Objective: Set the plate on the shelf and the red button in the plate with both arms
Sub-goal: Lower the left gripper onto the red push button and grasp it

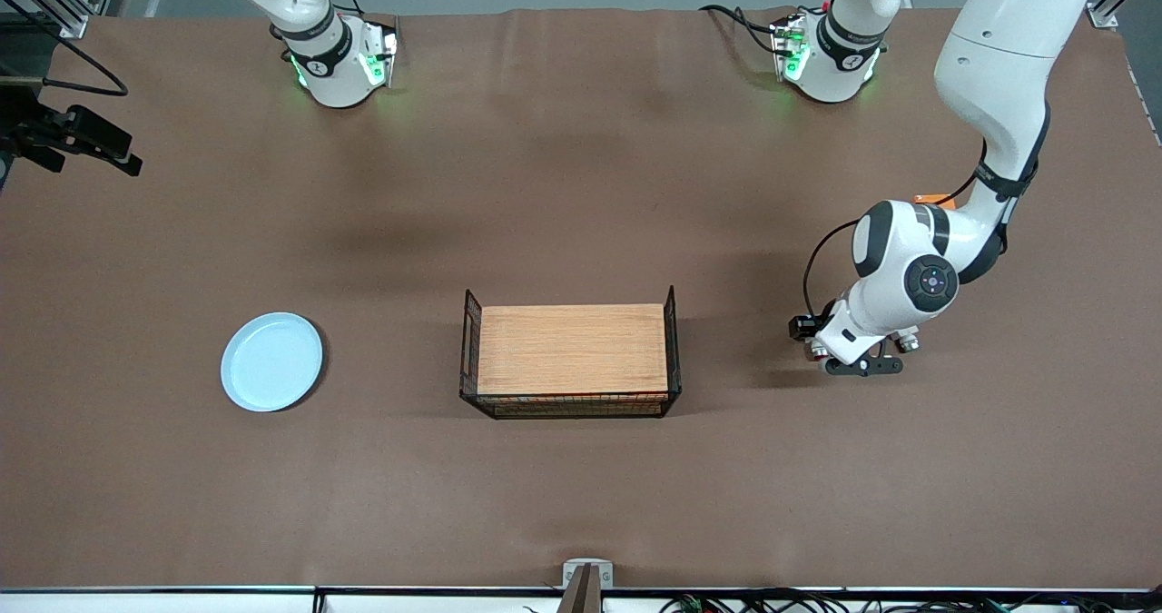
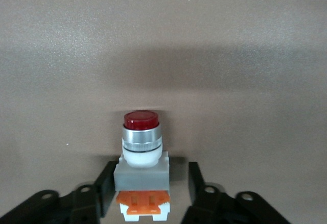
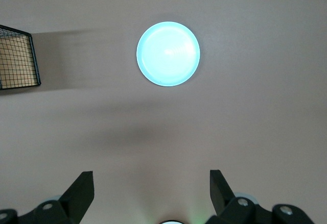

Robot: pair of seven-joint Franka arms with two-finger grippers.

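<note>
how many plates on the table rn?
1. The plate lies on the table toward the right arm's end, beside the wire basket; it also shows in the right wrist view. The left arm hides some tabletop, so another could be hidden there.

i am reaching my left arm (image 1: 989, 123) out from its base and folding it down at the wrist toward my left arm's end of the table, carrying my left gripper (image 1: 862, 365) low over the surface. its fingers (image 2: 104, 185) are standing a little apart with visible gaps inside them, neither wide nor pressed together. i am holding my right gripper (image 3: 152, 196) high in the air on a waiting arm, its fingers (image 3: 82, 191) spreading wide with nothing between them.
</note>
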